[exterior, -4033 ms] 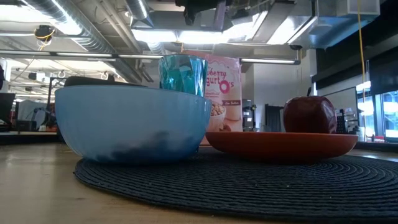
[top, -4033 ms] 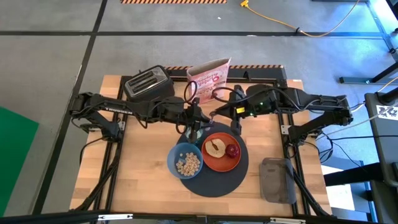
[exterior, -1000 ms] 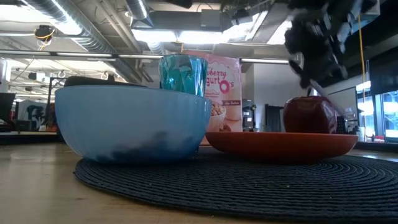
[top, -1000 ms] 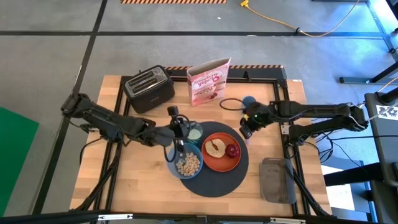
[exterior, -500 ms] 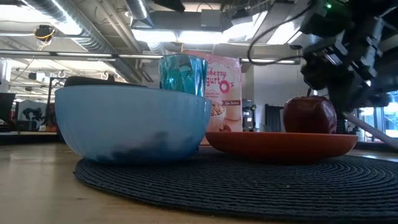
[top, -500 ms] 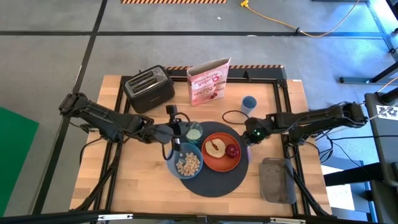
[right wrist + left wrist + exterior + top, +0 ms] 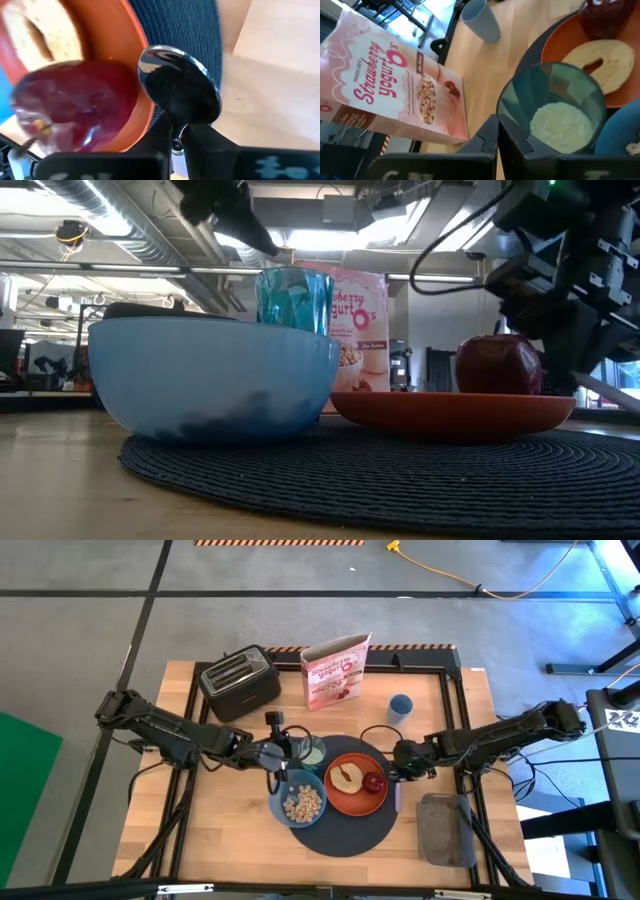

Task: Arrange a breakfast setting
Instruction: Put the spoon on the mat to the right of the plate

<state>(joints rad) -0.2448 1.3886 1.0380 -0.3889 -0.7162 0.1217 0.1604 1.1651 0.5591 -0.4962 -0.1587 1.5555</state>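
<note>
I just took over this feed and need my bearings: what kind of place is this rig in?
It looks like a lab or industrial workshop, not a kitchen: a bare concrete floor with a yellow cable trailing across it, exposed ceiling ducts, and the breakfast props staged on a framed wooden table.

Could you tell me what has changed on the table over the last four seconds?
The right tool has swung from the back of the table to the mat's right edge, beside the orange plate, carrying the spoon. The left tool drew back from above the glass toward the left. Bowl, plate, toast, apple and glass stayed put.
</note>
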